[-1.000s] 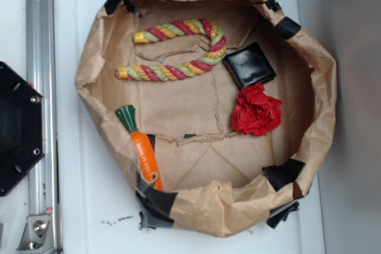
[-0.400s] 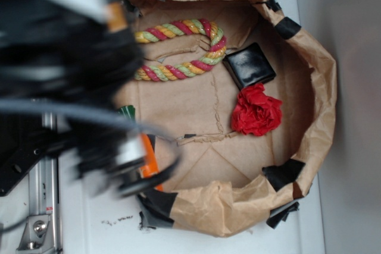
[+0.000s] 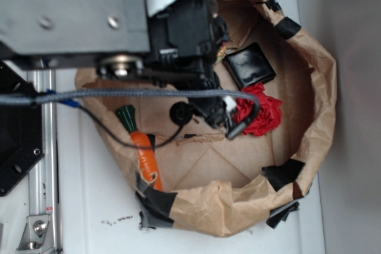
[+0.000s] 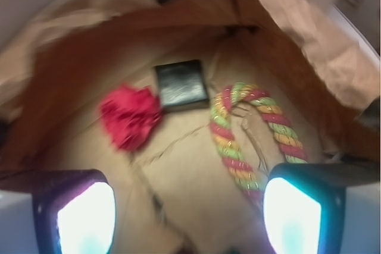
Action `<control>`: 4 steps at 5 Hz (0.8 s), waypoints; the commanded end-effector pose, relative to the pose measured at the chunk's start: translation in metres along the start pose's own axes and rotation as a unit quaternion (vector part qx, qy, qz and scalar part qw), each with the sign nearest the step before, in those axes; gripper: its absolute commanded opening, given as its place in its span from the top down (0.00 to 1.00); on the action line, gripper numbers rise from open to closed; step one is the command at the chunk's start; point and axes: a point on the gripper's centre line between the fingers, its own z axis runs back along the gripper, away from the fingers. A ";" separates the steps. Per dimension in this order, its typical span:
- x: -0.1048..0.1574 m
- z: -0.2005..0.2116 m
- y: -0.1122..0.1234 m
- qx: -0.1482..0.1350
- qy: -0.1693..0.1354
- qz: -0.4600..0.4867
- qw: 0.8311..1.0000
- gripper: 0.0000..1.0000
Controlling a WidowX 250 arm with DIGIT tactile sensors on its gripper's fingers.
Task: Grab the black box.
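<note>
In the exterior view the robot arm point(image 3: 77, 16) and its cables cover the upper left of the brown paper basket point(image 3: 321, 87), hiding most of the braided rope toy point(image 4: 238, 135) and the claw itself. The wrist view is blurred, but it shows that rope curled on the paper floor to the right of the black box point(image 4: 180, 83).

The black box lies flat on the basket floor, uncovered, just beside the red ruffled ball point(image 4: 131, 116), their edges about touching. The gripper point(image 4: 190, 212) is spread wide and holds nothing; its two lit fingers point(image 4: 86, 218) frame the bottom of the wrist view, well short of the box.

An orange toy carrot point(image 3: 144, 156) with a green top leans on the basket's taped wall, well apart from the box, across the arm.
</note>
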 end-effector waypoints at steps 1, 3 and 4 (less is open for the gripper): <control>0.012 0.009 0.007 -0.011 -0.020 0.005 1.000 0.00; 0.024 -0.039 0.018 -0.019 -0.016 0.007 1.000 0.00; 0.047 -0.071 0.020 -0.032 -0.022 -0.003 0.999 0.00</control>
